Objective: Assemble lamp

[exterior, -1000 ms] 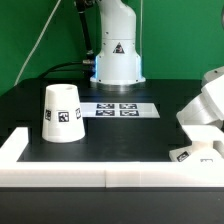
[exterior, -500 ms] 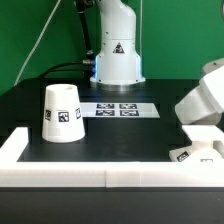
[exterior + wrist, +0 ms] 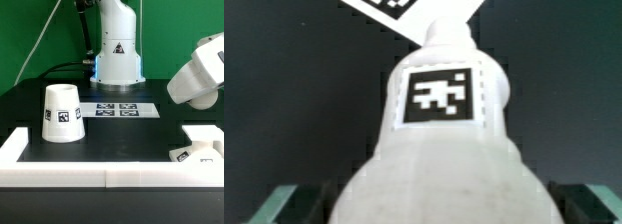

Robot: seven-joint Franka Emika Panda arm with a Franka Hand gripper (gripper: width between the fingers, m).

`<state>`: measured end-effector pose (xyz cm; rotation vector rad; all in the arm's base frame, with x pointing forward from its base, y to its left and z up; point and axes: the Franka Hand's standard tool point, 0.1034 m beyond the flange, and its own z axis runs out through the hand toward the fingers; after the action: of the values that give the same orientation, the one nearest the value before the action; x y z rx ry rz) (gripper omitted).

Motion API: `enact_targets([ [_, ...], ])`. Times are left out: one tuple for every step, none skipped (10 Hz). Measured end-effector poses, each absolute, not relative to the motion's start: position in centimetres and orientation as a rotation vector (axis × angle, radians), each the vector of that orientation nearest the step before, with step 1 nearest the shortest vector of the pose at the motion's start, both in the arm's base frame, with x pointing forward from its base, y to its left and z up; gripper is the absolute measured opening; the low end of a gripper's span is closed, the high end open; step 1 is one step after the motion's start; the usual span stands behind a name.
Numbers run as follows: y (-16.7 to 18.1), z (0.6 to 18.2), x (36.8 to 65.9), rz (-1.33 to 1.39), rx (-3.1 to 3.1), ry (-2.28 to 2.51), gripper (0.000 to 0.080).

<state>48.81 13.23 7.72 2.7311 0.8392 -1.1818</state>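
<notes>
In the wrist view the rounded white bulb (image 3: 441,150) fills the picture, its neck and square tag pointing away from the camera. My gripper (image 3: 441,208) is shut on the bulb's wide end, with dark fingers (image 3: 299,205) at both sides. A tagged corner of the marker board (image 3: 393,8) shows beyond the neck. In the exterior view the base (image 3: 200,146) lies at the front right, and my white hand (image 3: 200,72) hangs above it. The bulb cannot be made out there. The tapered shade (image 3: 62,112) stands at the left, wide end down.
The marker board (image 3: 119,108) lies at mid table in front of the arm's pedestal (image 3: 117,60). A raised white border (image 3: 110,172) runs along the front edge and up both sides. A green curtain hangs behind.
My hand has risen from just over the base and shifted toward the exterior view's left. The shade and the base have not moved.
</notes>
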Motion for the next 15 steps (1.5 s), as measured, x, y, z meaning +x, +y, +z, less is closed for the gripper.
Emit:
enact_targets([
  [12.9, 7.7, 49.9, -1.039, 2.796, 0.849, 0.0579],
  [11.9, 8.4, 50.2, -0.986, 2.826, 0.851, 0.0579],
  [11.1, 9.2, 51.1, -0.919, 2.858, 0.834, 0.0579],
  [10.6, 10.1, 51.9, -0.879, 2.876, 0.821, 0.0579],
  [10.2, 10.8, 52.8, -0.799, 2.901, 0.818, 0.0579],
  [10.0, 11.3, 53.4, -0.724, 2.922, 0.814, 0.0579],
  [9.9, 10.9, 53.9, -0.596, 2.950, 0.819, 0.0579],
  [9.6, 10.9, 53.8, -0.523, 2.964, 0.821, 0.0579],
  [9.5, 10.8, 54.6, -0.382, 2.987, 0.827, 0.0579],
  [9.4, 10.8, 55.0, -0.258, 3.008, 0.830, 0.0579],
  [9.2, 10.9, 55.2, -0.144, 3.022, 0.823, 0.0579],
  [9.4, 11.7, 55.8, -0.079, 3.038, 0.798, 0.0579],
  [9.7, 12.1, 56.7, 0.060, 3.054, 0.779, 0.0579],
  [9.7, 12.4, 56.9, 0.132, 3.052, 0.786, 0.0579],
  [10.0, 13.1, 57.3, 0.189, 3.043, 0.798, 0.0579],
])
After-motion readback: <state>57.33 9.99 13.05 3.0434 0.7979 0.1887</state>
